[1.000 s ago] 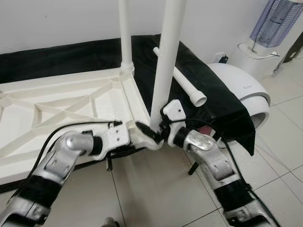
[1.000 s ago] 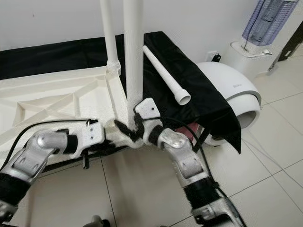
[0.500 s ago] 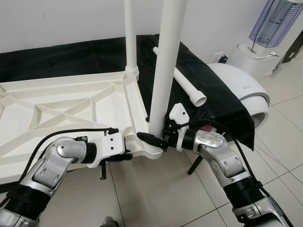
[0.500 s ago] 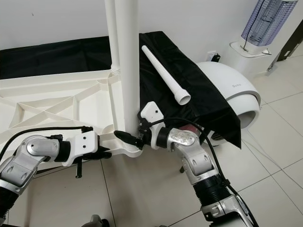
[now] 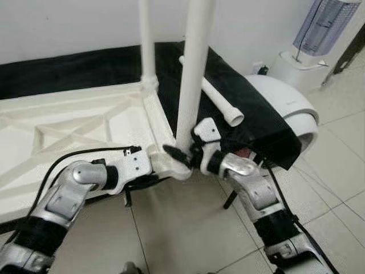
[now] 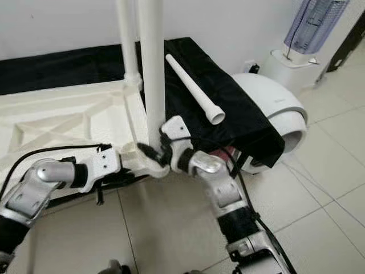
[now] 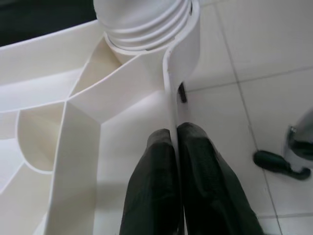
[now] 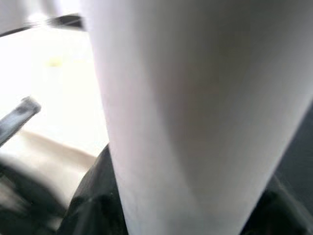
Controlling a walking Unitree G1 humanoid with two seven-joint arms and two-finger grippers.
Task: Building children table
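Observation:
A white ribbed tabletop (image 5: 85, 123) lies upside down on a black cloth. Two white legs stand up from it, a far leg (image 5: 146, 40) and a near leg (image 5: 194, 68) at the front corner. My right gripper (image 5: 183, 153) is shut around the near leg's base; in the right wrist view the leg (image 8: 195, 107) stands between the black fingers (image 8: 93, 200). At the same corner my left gripper (image 7: 174, 133) is shut on the tabletop's thin rim (image 7: 171, 88), just below the ribbed leg socket (image 7: 142, 24). A loose third leg (image 5: 214, 94) lies on the cloth.
The black cloth (image 5: 256, 120) drapes over the stand's right end. A white rounded appliance (image 5: 293, 105) sits on the tiled floor to the right, with a tall device (image 5: 322, 28) behind it. A dark stand leg (image 5: 231, 200) reaches the floor under the corner.
The view has shifted. My right wrist has hardly moved at the near leg's base. The left gripper stays on the rim at the corner.

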